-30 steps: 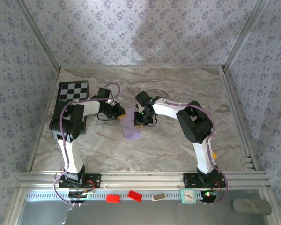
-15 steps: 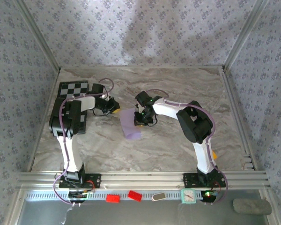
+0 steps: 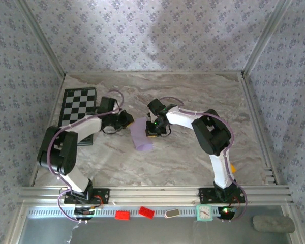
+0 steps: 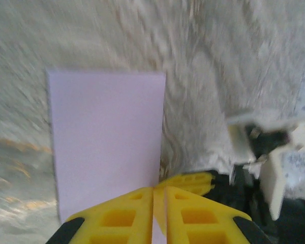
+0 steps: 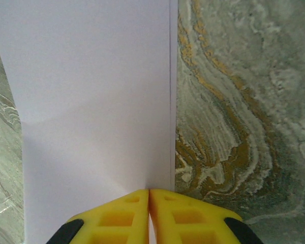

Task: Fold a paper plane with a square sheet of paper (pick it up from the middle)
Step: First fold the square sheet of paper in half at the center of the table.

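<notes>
**Left arm re-posed, fold at an early stage**

Your left gripper (image 3: 126, 120) backed off, and is now raised above the left side of the lilac sheet (image 3: 142, 136). Its jaws are closed, nothing visibly held. The right gripper (image 3: 153, 129) hasn't moved: closed, tips on the right edge, pinch unclear. The sheet lies mid-desk (image 3: 193, 96), a rectangle with a doubled edge, probably halved. No nose folds yet.

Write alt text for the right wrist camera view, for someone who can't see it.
The right end effector, yellow and closed, points from the bottom onto a pale lilac sheet of paper lying on the marbled table. The paper's right edge shows two layers.
</notes>
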Available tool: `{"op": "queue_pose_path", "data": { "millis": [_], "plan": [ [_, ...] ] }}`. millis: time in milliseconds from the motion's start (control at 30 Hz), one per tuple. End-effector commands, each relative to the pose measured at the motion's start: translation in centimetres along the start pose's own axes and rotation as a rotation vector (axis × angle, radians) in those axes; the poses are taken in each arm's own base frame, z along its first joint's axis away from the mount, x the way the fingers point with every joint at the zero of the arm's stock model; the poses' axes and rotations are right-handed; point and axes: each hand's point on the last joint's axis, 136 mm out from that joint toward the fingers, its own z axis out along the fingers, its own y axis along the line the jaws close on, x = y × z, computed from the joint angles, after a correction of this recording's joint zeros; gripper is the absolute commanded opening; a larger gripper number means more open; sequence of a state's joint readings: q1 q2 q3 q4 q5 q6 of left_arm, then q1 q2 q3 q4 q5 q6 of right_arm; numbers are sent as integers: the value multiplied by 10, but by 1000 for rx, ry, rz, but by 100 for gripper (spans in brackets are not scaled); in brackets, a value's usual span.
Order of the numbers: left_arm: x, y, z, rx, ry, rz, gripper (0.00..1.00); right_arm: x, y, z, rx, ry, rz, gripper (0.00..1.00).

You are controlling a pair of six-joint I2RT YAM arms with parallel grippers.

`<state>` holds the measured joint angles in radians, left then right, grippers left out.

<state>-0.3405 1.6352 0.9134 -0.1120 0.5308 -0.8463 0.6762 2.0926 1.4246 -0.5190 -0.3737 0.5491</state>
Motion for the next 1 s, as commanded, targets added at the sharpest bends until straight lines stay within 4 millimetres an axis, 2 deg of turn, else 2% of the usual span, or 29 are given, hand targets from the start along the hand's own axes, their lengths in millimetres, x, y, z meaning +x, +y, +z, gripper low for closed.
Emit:
{"op": "queue_pose_path", "data": {
  "millis": [0, 333, 533, 667, 733, 800, 967],
  "plan": [
    [31, 8, 17, -27, 129, -67, 14, 62, -87, 35, 288, 212, 115, 13],
    [58, 50, 35, -225, 269, -63, 12, 62, -87, 36, 290, 213, 116, 13],
    [70, 81, 26, -310, 320, -10, 12, 64, -89, 37, 300, 218, 116, 13],
    [67, 108, 12, -335, 331, -18, 12, 64, -90, 37, 304, 219, 115, 13],
    [61, 107, 4, -316, 315, -15, 12, 65, -91, 37, 307, 219, 117, 13],
    [55, 95, -3, -290, 293, 6, 12, 65, -91, 37, 308, 219, 119, 13],
    [39, 38, -21, -137, 189, 37, 13, 65, -90, 38, 308, 217, 118, 13]
  ]
}}
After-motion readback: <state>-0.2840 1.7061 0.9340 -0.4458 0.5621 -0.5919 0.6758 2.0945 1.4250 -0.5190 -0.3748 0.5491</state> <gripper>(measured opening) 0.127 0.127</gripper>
